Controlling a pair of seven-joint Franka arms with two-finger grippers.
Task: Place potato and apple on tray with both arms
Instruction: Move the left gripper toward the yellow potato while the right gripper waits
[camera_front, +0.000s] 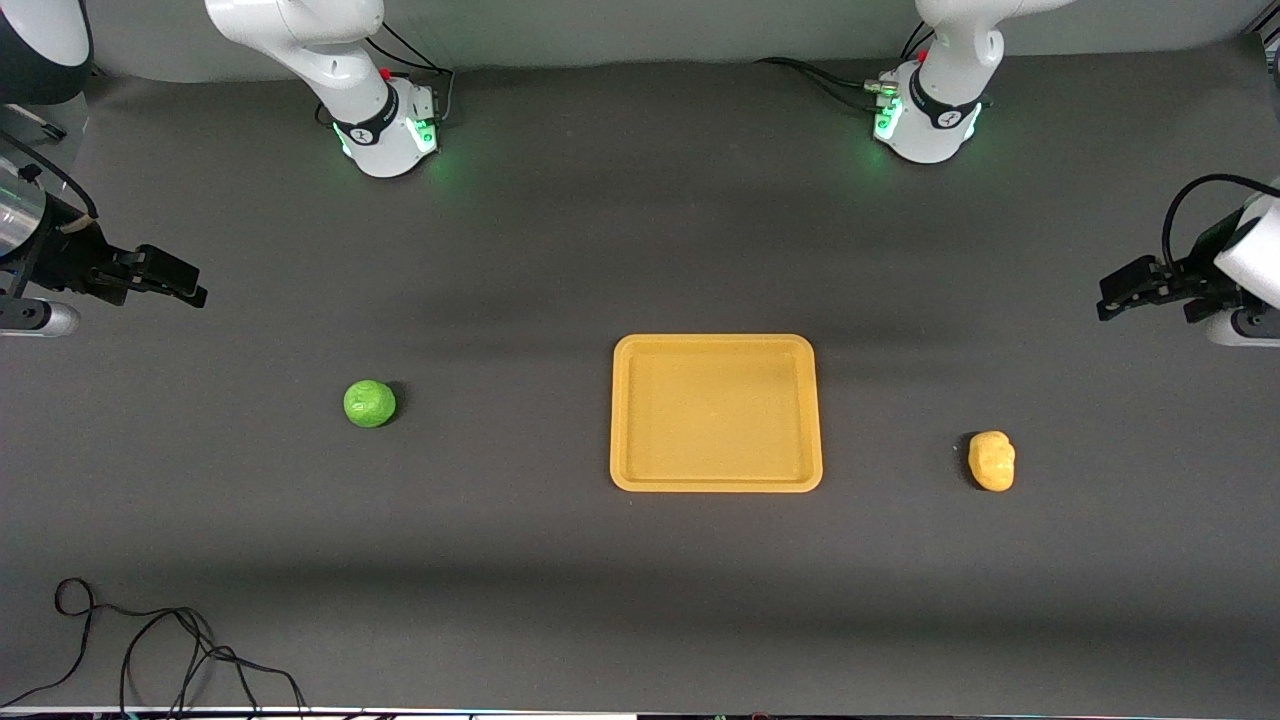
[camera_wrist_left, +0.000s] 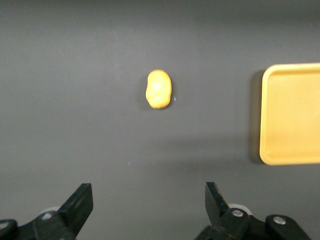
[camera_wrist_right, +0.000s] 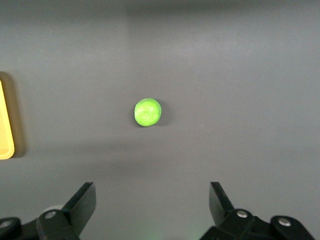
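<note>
Tray (camera_front: 716, 482) sits in the middle of the bench (camera_front: 600, 260), bare, with one fruit to each side of it, a layout that looks made for two arms working at once. Toward the right arm's end lies the apple (camera_front: 369, 403), level with the tray and well apart from it; toward the left arm's end lies the potato (camera_front: 991, 461), a touch nearer the front camera than the apple and just as clear of the tray's rim. Both pieces rest on the dark bench, untouched, so nothing of the job looks done. Up at the edges hang the arms: the right gripper (camera_front: 190, 284) over the bench at its own end, the left gripper (camera_front: 1112, 298) over the bench at the other, each raised and off to the outside of its fruit. Fingers spread wide and holding nothing on both, as each wrist view shows. From the left wrist the potato (camera_wrist_left: 159, 89) lies ahead between the parted fingers (camera_wrist_left: 80, 202), tray edge (camera_wrist_left: 265, 120) off to one side; from the right wrist the apple (camera_wrist_right: 148, 112) sits just as neatly ahead. By my reading, each arm is lined up to drop on the nearer fruit.
</note>
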